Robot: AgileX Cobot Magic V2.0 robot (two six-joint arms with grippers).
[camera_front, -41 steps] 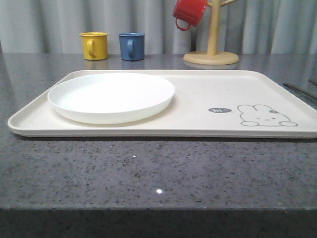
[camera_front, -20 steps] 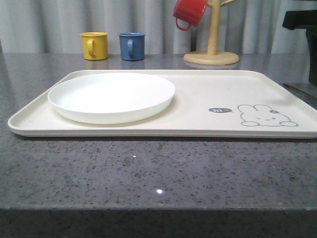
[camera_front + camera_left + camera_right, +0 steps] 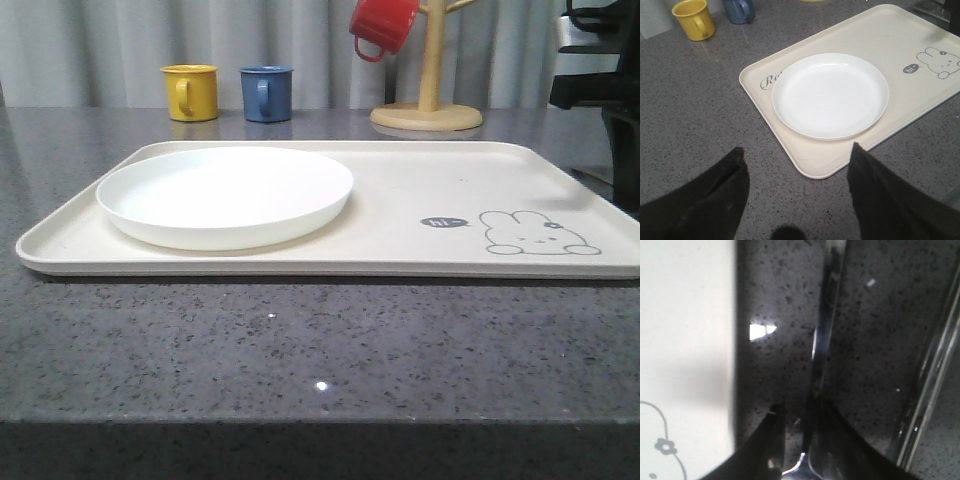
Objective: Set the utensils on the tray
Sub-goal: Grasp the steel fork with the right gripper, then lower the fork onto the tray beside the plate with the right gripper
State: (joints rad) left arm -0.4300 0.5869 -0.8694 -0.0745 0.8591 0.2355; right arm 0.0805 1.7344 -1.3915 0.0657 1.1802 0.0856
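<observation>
The cream tray (image 3: 430, 180) lies on the grey counter, with the round white plate (image 3: 225, 195) on its left half. My left gripper (image 3: 796, 147) hovers open and empty above the counter off the tray's near corner, with the plate (image 3: 830, 95) beyond it. My right arm (image 3: 612, 80) reaches down just past the tray's right edge. There my right gripper (image 3: 802, 410) is low over the counter, fingers straddling the slim handle of a shiny metal utensil (image 3: 824, 330), with a gap still showing on one side. Spoon or fork, I cannot tell. Metal chopsticks (image 3: 932, 375) lie alongside.
A yellow mug (image 3: 190, 92) and a blue mug (image 3: 266, 93) stand at the back of the counter. A wooden mug tree (image 3: 428, 100) holds a red mug (image 3: 382, 25) behind the tray. The tray's edge (image 3: 732, 340) runs close beside the right gripper.
The right arm has come into the front view at the right edge and moved further in and down. Tray, plate and mugs have not moved.
</observation>
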